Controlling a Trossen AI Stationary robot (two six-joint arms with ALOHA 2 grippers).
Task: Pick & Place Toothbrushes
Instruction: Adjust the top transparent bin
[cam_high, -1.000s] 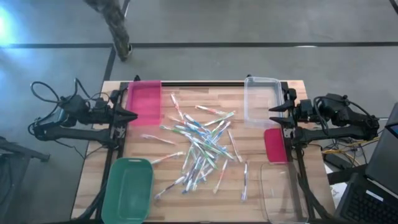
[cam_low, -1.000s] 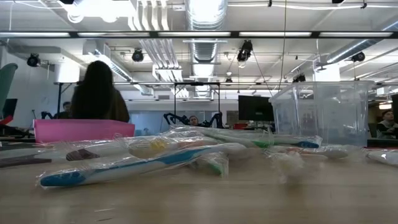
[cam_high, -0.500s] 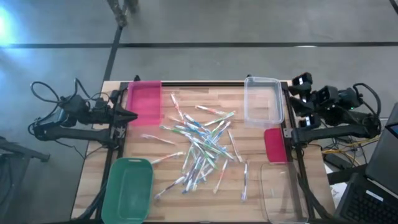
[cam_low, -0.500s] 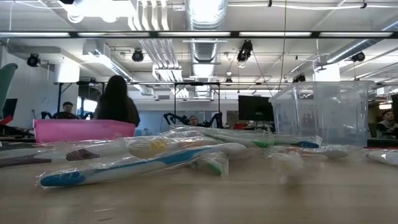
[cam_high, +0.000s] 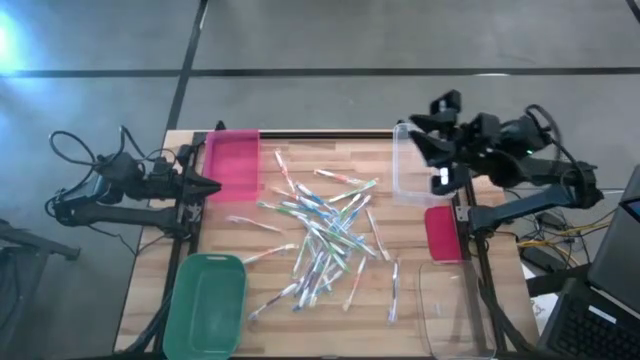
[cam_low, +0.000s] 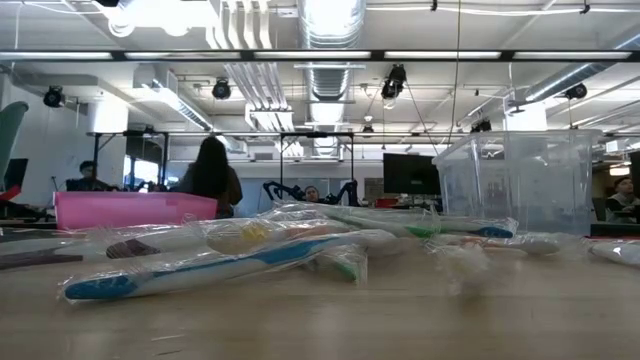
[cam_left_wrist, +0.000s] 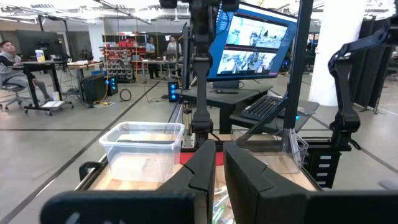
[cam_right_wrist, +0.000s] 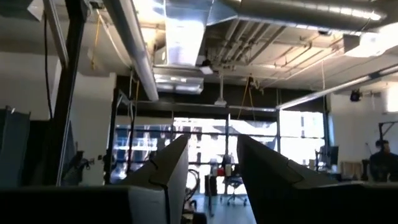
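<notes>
On the table's middle: toothbrushes (cam_high: 320, 235), a loose, overlapping heap, none in any bin.
Right gripper (cam_high: 425, 128): raised over the clear bin (cam_high: 421, 166), fingers (cam_right_wrist: 168, 168) spread, empty.
Left gripper (cam_high: 207, 186): parked at the table's left edge beside the pink bin (cam_high: 233, 160), fingers nearly pressed together, holding nothing.
Risk: crossed, wrapped brushes; a pinch may lift two or slip.
Risk: descending arm could knock the clear bin.
</notes>
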